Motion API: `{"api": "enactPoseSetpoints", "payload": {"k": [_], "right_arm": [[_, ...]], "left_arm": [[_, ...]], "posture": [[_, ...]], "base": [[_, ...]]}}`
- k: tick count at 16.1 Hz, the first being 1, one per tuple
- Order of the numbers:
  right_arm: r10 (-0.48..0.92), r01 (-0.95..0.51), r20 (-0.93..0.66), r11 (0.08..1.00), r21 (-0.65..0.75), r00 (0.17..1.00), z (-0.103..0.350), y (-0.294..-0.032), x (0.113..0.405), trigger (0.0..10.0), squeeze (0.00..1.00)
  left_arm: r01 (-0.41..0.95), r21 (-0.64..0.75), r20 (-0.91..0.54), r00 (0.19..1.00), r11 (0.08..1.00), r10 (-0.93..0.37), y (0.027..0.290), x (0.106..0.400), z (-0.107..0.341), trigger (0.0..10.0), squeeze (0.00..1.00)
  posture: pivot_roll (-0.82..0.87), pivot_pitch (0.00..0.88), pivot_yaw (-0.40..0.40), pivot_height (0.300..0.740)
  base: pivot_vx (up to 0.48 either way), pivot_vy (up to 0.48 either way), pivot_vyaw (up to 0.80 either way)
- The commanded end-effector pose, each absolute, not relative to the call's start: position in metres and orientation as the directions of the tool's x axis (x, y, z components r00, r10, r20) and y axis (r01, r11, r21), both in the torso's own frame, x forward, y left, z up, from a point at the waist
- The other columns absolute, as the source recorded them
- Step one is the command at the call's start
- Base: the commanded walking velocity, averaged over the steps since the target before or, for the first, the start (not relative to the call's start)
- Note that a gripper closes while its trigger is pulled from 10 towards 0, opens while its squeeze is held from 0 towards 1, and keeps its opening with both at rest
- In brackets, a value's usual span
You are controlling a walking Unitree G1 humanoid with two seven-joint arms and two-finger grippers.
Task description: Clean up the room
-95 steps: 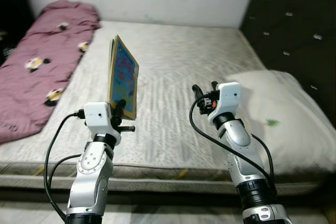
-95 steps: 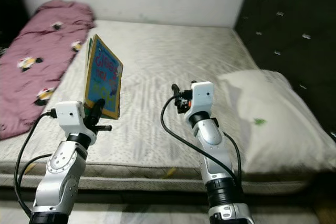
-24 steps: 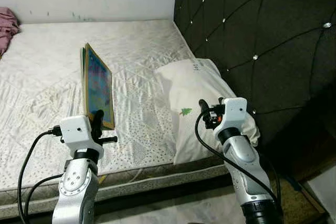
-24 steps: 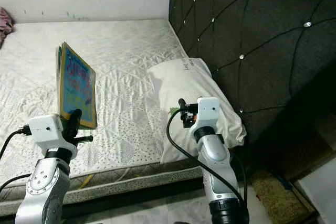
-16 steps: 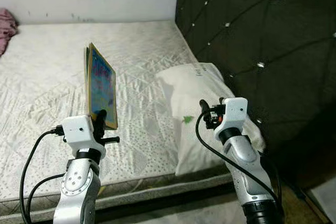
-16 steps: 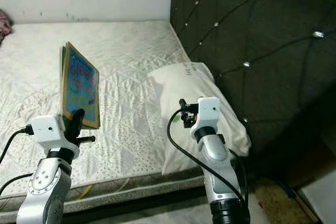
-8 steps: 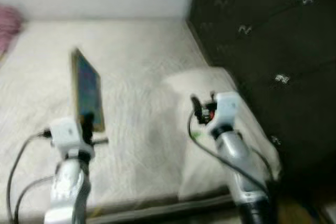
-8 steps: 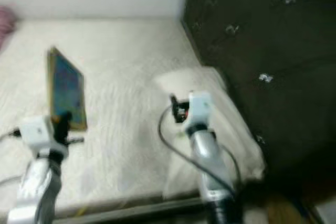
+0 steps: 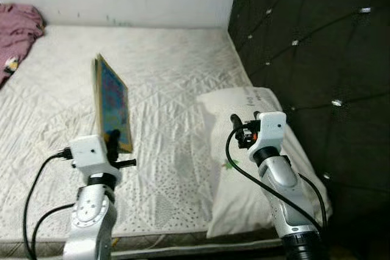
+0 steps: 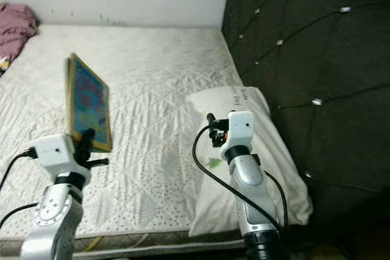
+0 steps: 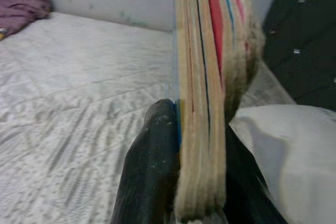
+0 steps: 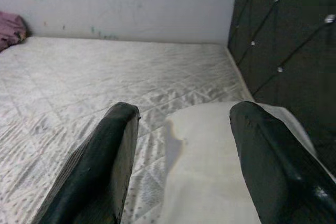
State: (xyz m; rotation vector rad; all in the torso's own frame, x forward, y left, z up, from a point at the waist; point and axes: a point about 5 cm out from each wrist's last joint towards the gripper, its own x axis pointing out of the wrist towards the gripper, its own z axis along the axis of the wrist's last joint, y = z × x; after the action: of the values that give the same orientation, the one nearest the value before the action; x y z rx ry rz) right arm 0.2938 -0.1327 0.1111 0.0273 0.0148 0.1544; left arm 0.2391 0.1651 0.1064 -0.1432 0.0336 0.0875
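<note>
so the bed (image 9: 170, 65) spreads wide under its pale quilted cover, dark headboard (image 9: 317, 59) at 3 o'clock, white pillow (image 9: 244, 168) at 4 o'clock, a pink blanket (image 9: 18, 25) bunched at 10 o'clock. left hand (image 9: 113, 141) is clamped on the lower edge of a thin colourful book (image 9: 113, 105), held upright above the mattress at 8 o'clock. right hand (image 12: 184, 145) hovers over the pillow, fingers wide apart, empty. best keep the book vertical and the grip firm while carrying it off.
</note>
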Motion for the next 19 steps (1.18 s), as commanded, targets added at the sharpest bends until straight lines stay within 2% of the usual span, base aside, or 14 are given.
{"api": "enactPoseSetpoints", "payload": {"k": [1,6,13,19], "right_arm": [[0.139,-0.138,-0.009,0.990,0.028,0.990,0.1127,-0.1374,0.2943,10.0,0.00],[0.147,-0.147,-0.009,0.989,0.028,0.989,0.1126,-0.1359,0.2951,10.0,0.00],[0.153,-0.153,-0.005,0.988,0.031,0.988,0.1127,-0.1352,0.2964,10.0,0.00],[0.157,-0.157,-0.012,0.987,0.023,0.988,0.1119,-0.1347,0.2972,10.0,0.00]], "left_arm": [[-0.075,-0.134,-0.012,0.997,0.988,0.075,0.1638,0.2416,0.1129,10.0,0.00],[-0.079,-0.145,-0.030,0.997,0.986,0.076,0.1634,0.2423,0.1109,10.0,0.00],[-0.092,-0.153,-0.031,0.996,0.984,0.088,0.1632,0.2452,0.1110,10.0,0.00],[-0.137,-0.167,-0.049,0.990,0.977,0.130,0.1681,0.2464,0.1093,10.0,0.00]], "posture": [[-0.05,0.028,-0.026,0.740],[-0.05,0.024,-0.027,0.740],[-0.06,0.018,-0.026,0.667],[-0.05,0.021,-0.032,0.662]], "base": [[0.000,0.000,0.00],[0.000,0.000,0.00],[0.000,0.000,0.00],[0.000,0.000,0.00]]}}
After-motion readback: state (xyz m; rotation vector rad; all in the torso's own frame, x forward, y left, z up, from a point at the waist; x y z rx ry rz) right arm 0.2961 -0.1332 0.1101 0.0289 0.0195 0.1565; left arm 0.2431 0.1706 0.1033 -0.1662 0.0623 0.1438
